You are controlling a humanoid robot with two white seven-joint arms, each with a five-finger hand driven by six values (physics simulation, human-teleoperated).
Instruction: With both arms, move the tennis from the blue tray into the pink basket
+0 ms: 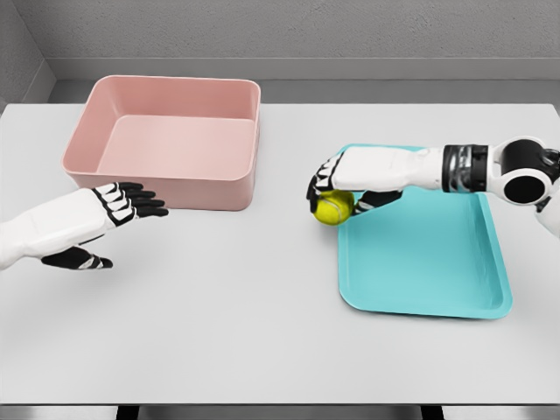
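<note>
A yellow-green tennis ball (333, 208) hangs at the left edge of the blue tray (429, 262), partly over the table. My right hand (337, 194) reaches in from the right and is shut on the ball, fingers curled over its top and the thumb behind it. The pink basket (166, 140) stands at the back left, with nothing in it. Just in front of the basket's near wall my left hand (118, 223) hovers over the table, open, fingers stretched toward the right and thumb below, holding nothing.
The white table (245, 306) carries only the basket and the tray. A grey wall runs behind its far edge. A wide stretch of tabletop lies between the two hands.
</note>
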